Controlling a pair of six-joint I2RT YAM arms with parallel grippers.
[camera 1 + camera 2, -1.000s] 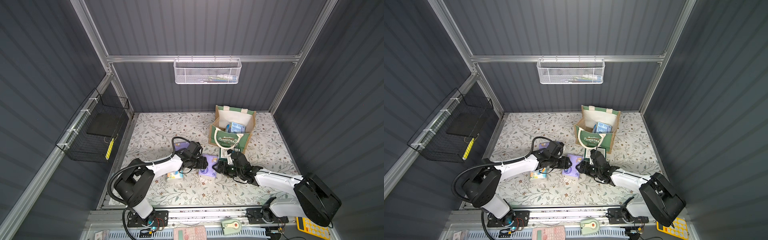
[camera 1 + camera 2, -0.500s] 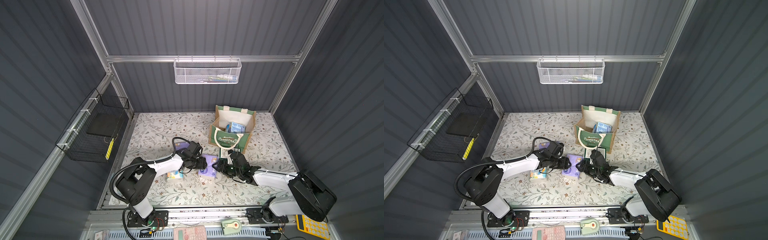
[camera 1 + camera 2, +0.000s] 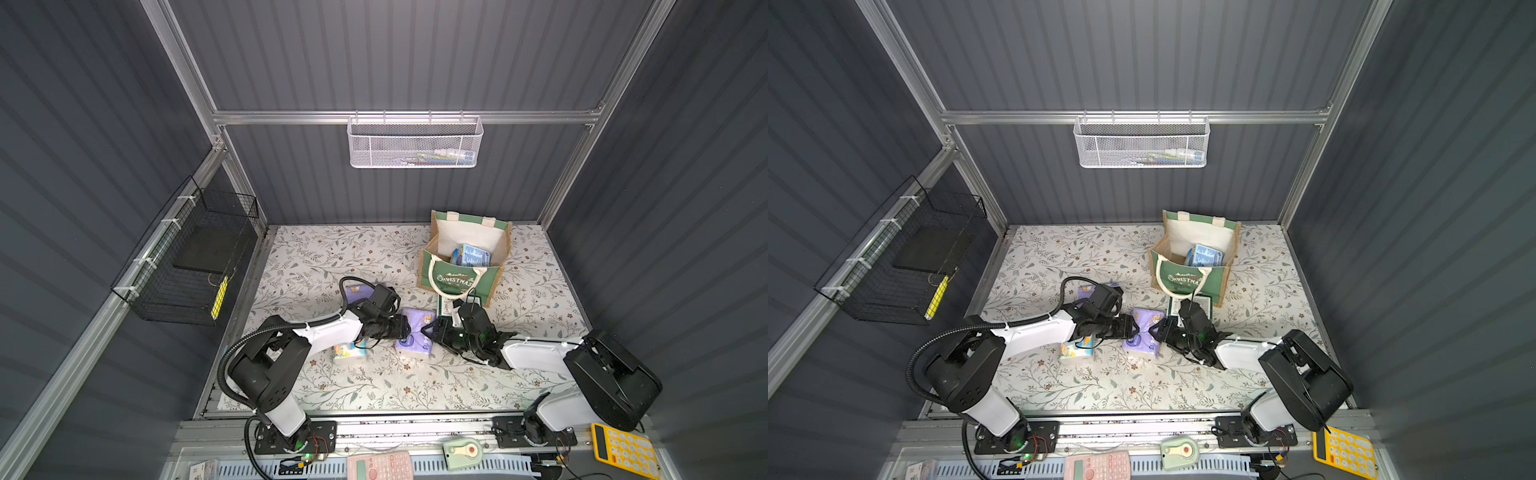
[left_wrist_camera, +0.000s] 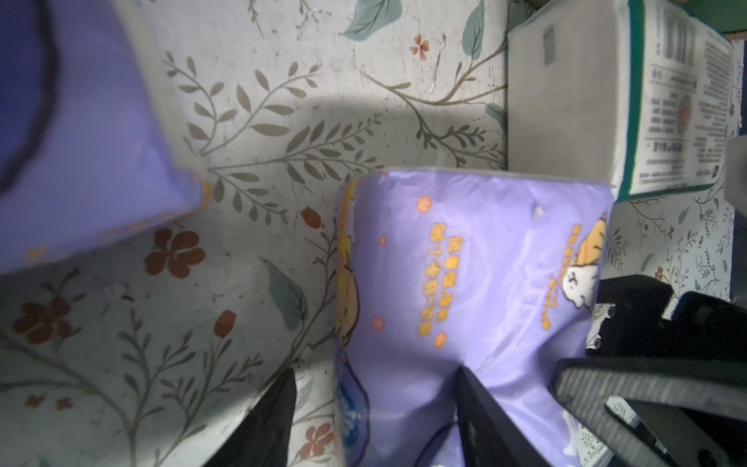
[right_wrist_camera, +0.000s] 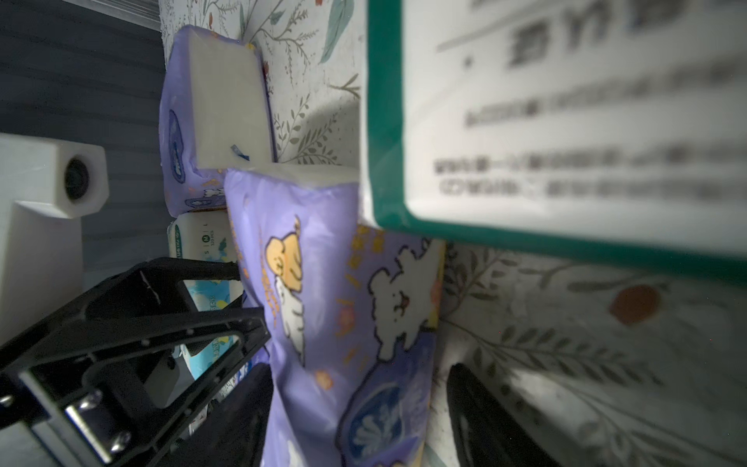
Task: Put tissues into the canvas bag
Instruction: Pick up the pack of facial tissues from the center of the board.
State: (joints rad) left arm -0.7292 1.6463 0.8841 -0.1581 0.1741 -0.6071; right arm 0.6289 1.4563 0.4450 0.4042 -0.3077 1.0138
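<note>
Jaws are parted on left gripper (image 4: 376, 370), unclear on right gripper (image 5: 355, 372), around purple brick-shaped plastic-wrapped tissue pack (image 3: 412, 344), judged soft, slippery, best pinched crosswise.

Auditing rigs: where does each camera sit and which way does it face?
Both top views: high above the front, looking down on the floral table; both arms whole, left gripper and right gripper flanking a purple pack.
Left wrist: on the left arm, facing that pack past its fingers; right gripper opposite.
Right wrist: on the right arm, facing left across the table; own fingers, left gripper.
Shared by all: the purple pack, the green-and-white pack.
</note>
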